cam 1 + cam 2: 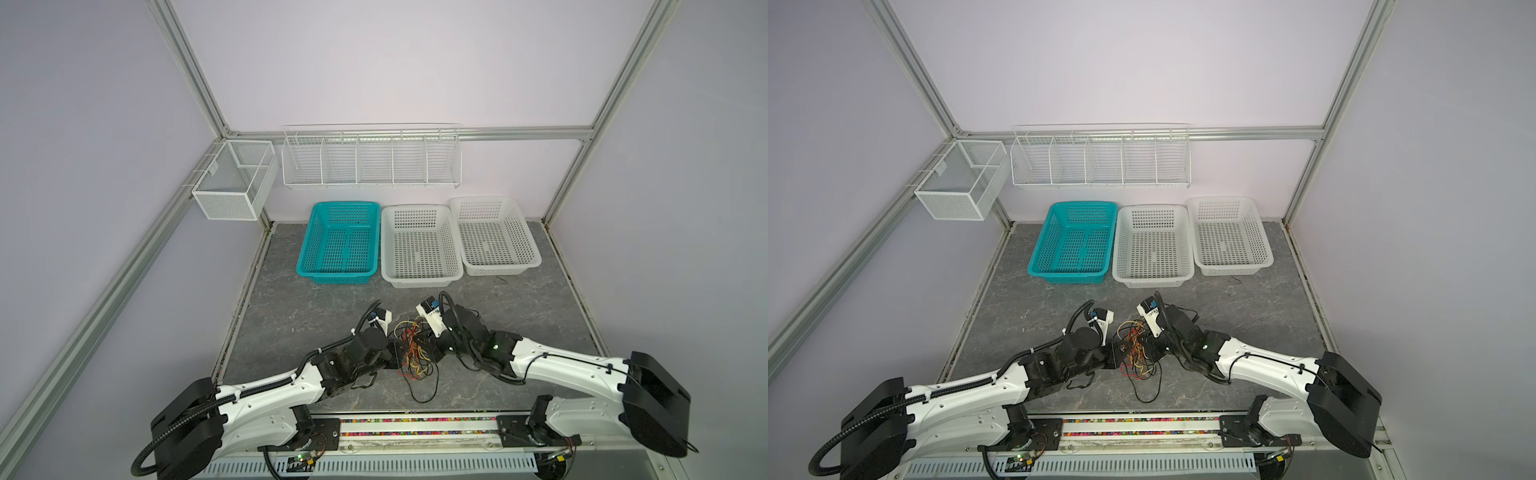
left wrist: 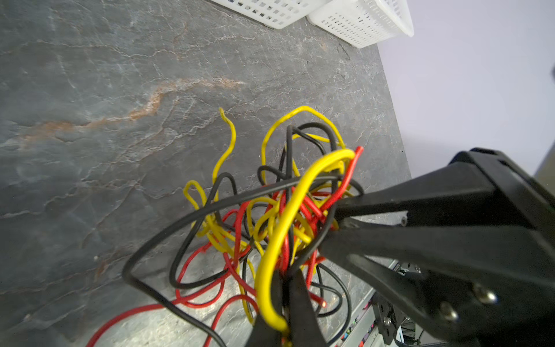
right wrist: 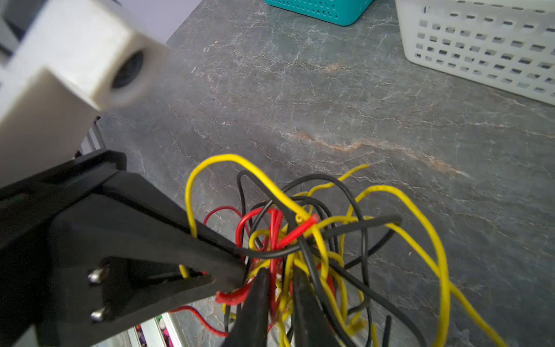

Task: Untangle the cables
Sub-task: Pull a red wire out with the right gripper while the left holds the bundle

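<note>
Left wrist view, my left gripper (image 2: 285, 288) clamped on a yellow strand of the cables (image 2: 295, 204), my right gripper (image 3: 280, 279) pinched into the same tangle, bundle near-centre on the table (image 1: 311, 311), between both arms.

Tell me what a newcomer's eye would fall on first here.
First comes the tangle of thin black, yellow and red cables at the front middle of the dark grey stone-patterned table, with the left gripper and the right gripper pinching it from either side. Next is the teal perforated plastic basket at the back, left of two white perforated plastic baskets.
</note>
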